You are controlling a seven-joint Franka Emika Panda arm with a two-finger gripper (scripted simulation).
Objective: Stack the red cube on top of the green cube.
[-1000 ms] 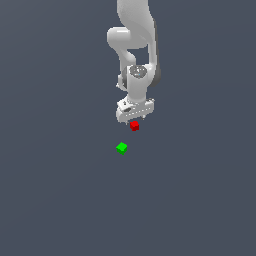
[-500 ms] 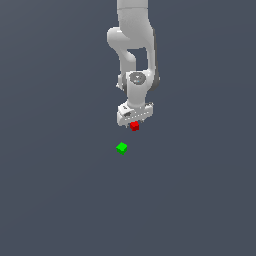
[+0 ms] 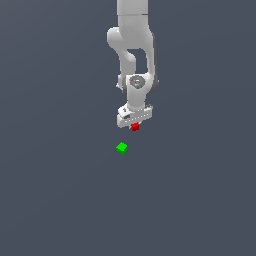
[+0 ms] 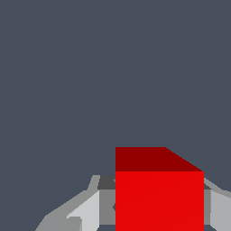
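A: Where is the red cube (image 3: 134, 126) at this moment?

B: It sits between the fingers of the gripper (image 3: 134, 125), which are clamped on its two opposite sides. It rests on the grey floor (image 3: 60, 200), near the green cube (image 3: 121, 148) but not over it.

A: How will it handle, in your opinion?

B: I judge it light and stiff, with flat smooth faces. In the wrist view the red cube (image 4: 159, 194) fills the space between the fingers (image 4: 85, 210), so a hold on the flat sides, near the middle, seems right. A small cube can slip or turn.
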